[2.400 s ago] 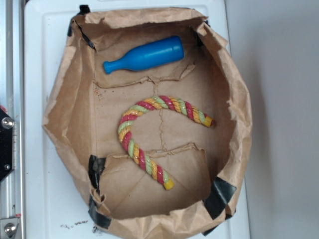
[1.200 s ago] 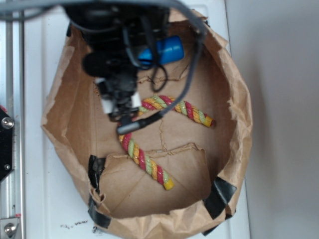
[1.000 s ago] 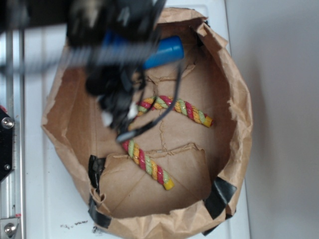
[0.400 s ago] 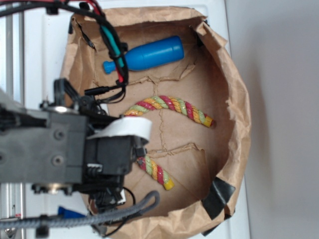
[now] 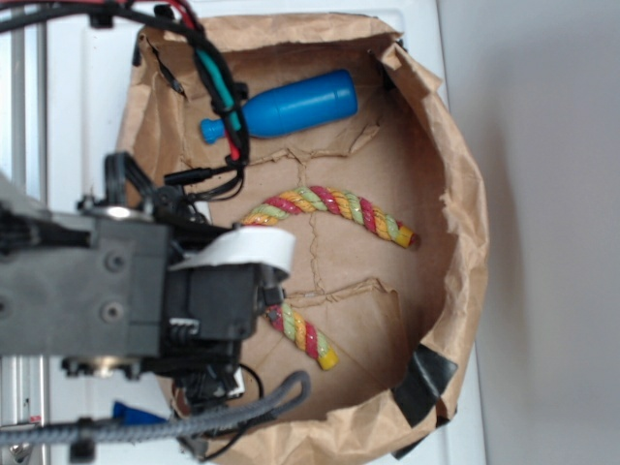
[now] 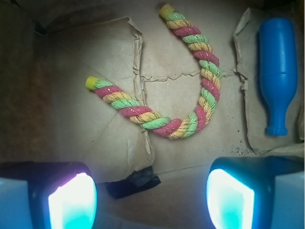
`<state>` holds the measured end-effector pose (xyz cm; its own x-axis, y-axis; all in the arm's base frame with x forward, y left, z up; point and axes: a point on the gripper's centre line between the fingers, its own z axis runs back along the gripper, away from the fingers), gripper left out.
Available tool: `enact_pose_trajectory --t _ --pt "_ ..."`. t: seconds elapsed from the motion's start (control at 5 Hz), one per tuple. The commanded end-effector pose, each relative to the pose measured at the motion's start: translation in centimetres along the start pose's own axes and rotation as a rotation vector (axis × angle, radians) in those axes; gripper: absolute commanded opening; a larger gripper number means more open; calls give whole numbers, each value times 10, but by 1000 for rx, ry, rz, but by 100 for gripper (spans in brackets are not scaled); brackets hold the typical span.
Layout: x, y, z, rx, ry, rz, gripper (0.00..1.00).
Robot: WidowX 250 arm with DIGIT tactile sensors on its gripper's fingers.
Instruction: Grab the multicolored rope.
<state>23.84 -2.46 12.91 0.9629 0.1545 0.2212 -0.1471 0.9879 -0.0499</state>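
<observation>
The multicolored rope (image 5: 334,205) (image 6: 190,121), twisted red, yellow and pale green with yellow tips, lies curved on the floor of a brown paper bag (image 5: 460,194). In the exterior view the arm hides the rope's bend. In the wrist view the whole U-shaped rope shows above my gripper (image 6: 151,200). The gripper is open, its two glowing pads (image 6: 71,202) wide apart with nothing between them, high above the bag's near wall.
A blue bottle-shaped toy (image 5: 281,105) (image 6: 278,67) lies at the back of the bag. Black tape (image 6: 133,180) patches the bag's wall; more tape (image 5: 418,383) sits at a corner. Loose cables (image 5: 218,87) hang over the bag's left side.
The arm swung over the bag, blurred at first, then settled at the left side. Over the last 0.4 s nothing moved. The rope and bottle have stayed put.
</observation>
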Motion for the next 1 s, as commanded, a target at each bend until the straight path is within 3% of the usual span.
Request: enact_pose_trajectory --t 0.0,0.2,0.4,0.6,0.8 --pt "9 -6 4 204 -153 103 100" --pt "18 4 -3 124 -215 209 100" --pt "18 10 -9 64 -194 198 100" --pt "2 4 1 52 -221 257 100" --pt "-9 12 12 17 -243 328 100"
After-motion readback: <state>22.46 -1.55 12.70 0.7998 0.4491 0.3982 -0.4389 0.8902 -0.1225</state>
